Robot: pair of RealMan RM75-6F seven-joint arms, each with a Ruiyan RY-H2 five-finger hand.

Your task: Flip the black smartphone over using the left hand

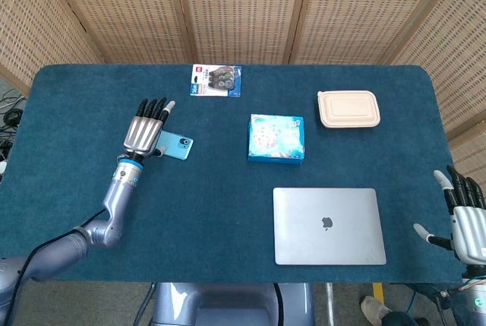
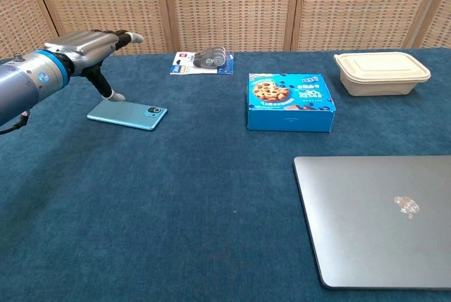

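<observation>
Smartphone: the smartphone [image 1: 174,146] lies flat on the blue table [image 1: 228,212], left of centre, its light-blue back and camera cluster facing up [image 2: 127,114].
Left hand: my left hand [image 1: 144,130] hovers palm-down above the phone's left end, fingers extended and slightly apart, holding nothing; in the chest view [image 2: 90,47] the thumb points down near the phone's far edge, but I cannot tell whether it touches.
Right hand: my right hand [image 1: 468,221] waits at the table's right edge, fingers spread, empty.
Progress: I judge the flip done, since the dark screen side is hidden against the cloth.
Remaining: only lifting my left hand clear, as far as I can judge.
Bystanders: biscuit box [image 1: 276,137], laptop [image 1: 328,226], lidded container [image 1: 348,109], blister pack [image 1: 216,80], all well apart from the phone.
</observation>
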